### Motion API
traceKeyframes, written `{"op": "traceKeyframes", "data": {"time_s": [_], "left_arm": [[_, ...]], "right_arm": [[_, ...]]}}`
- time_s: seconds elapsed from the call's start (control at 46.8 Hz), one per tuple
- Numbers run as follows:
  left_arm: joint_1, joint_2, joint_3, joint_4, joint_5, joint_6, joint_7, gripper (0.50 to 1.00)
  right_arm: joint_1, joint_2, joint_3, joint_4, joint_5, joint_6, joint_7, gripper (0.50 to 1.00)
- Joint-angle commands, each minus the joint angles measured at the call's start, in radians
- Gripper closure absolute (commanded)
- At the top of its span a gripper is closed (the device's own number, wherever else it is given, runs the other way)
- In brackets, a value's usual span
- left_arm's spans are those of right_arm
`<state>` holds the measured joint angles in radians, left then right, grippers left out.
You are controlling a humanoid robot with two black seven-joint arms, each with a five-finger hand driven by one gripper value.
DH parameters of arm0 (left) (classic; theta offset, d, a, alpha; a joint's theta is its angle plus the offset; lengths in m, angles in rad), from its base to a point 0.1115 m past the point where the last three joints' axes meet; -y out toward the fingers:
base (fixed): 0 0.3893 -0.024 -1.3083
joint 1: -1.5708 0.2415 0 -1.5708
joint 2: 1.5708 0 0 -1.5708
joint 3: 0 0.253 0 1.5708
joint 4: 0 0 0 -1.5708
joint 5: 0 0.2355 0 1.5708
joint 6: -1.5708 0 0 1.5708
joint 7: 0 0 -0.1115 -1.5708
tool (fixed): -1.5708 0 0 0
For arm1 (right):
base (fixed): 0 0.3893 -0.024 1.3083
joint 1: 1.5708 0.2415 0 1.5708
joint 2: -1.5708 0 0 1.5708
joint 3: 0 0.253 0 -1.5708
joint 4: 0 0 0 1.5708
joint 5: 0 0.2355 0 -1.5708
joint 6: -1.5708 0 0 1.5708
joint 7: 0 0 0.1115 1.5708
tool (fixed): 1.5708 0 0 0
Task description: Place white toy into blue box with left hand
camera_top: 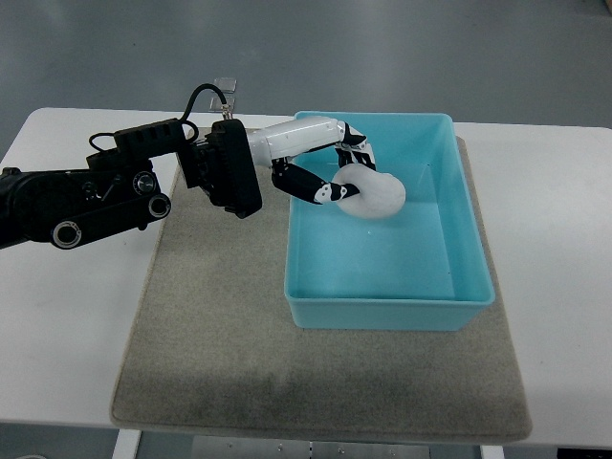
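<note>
My left arm reaches in from the picture's left edge across the mat, and its hand [346,172] is over the far left part of the blue box [382,313]. The fingers [308,185] curl around a white toy [379,192], a soft rounded lump. The toy sits inside the box's walls, near the back wall; whether it rests on the floor of the box I cannot tell. The hand is shut on the toy. My right arm does not show anywhere.
The box stands on a grey felt mat [210,325] laid on a white table [564,239]. A small clear bracket [227,91] stands at the table's far edge behind the arm.
</note>
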<state>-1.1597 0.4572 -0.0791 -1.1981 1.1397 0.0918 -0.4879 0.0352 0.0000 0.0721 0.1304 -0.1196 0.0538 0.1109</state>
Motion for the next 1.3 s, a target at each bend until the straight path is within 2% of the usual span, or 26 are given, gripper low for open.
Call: {"op": "traceKeyframes", "data": {"time_s": [0.0, 0.107, 0.128, 0.171, 0.214, 0.235, 0.278, 0.363, 0.449, 0.492, 0.705, 0.941, 1.09, 1.283], "left_arm": [[0.009, -0.011, 0.002, 0.0, -0.001, 0.005, 0.0, 1.0], [0.015, -0.018, 0.001, 0.002, -0.011, 0.017, -0.001, 1.0], [0.015, -0.02, 0.001, 0.0, -0.017, 0.017, -0.001, 0.98], [0.015, -0.02, -0.001, 0.002, -0.02, 0.019, -0.001, 0.873], [0.015, -0.02, -0.002, 0.002, -0.023, 0.022, -0.001, 0.719], [0.018, -0.022, -0.002, 0.002, -0.023, 0.022, -0.001, 0.669], [0.021, -0.022, -0.005, 0.002, -0.024, 0.022, -0.001, 0.613], [0.026, -0.022, -0.007, 0.002, -0.024, 0.022, 0.0, 0.547], [0.026, -0.022, -0.007, 0.0, -0.024, 0.022, 0.0, 0.531], [0.028, -0.022, -0.007, 0.0, -0.026, 0.022, -0.001, 0.508], [0.028, -0.02, -0.014, -0.001, -0.115, 0.022, -0.001, 0.508], [0.031, -0.011, -0.106, 0.038, -0.513, 0.026, 0.0, 0.508], [0.054, -0.011, -0.148, 0.098, -0.842, 0.12, 0.0, 0.508], [0.118, 0.008, -0.249, 0.12, -1.1, 0.129, -0.001, 0.504]], "right_arm": [[0.0, 0.0, 0.0, 0.0, 0.0, 0.001, 0.0, 0.564], [0.0, 0.0, 0.0, 0.0, 0.0, 0.0, 0.0, 0.564], [0.0, 0.0, 0.0, 0.0, 0.0, 0.0, 0.0, 0.564], [0.0, 0.0, 0.0, 0.0, 0.0, 0.0, 0.001, 0.564], [0.0, 0.0, 0.0, 0.0, 0.0, 0.0, 0.001, 0.564], [0.0, 0.0, 0.0, 0.0, 0.0, 0.001, 0.001, 0.564], [0.0, 0.0, 0.0, 0.0, 0.0, 0.0, 0.001, 0.564], [0.0, 0.0, 0.0, 0.0, 0.0, 0.0, 0.001, 0.564], [0.0, 0.0, 0.0, 0.0, 0.0, 0.001, 0.0, 0.564], [0.0, 0.0, 0.0, 0.0, 0.0, 0.0, 0.0, 0.564], [0.0, 0.0, 0.0, 0.0, 0.0, 0.001, 0.0, 0.564], [0.0, 0.0, 0.0, 0.0, 0.0, 0.0, 0.001, 0.564], [0.0, 0.0, 0.0, 0.0, 0.0, 0.0, 0.0, 0.564], [0.0, 0.0, 0.0, 0.0, 0.0, 0.0, 0.0, 0.564]]}}
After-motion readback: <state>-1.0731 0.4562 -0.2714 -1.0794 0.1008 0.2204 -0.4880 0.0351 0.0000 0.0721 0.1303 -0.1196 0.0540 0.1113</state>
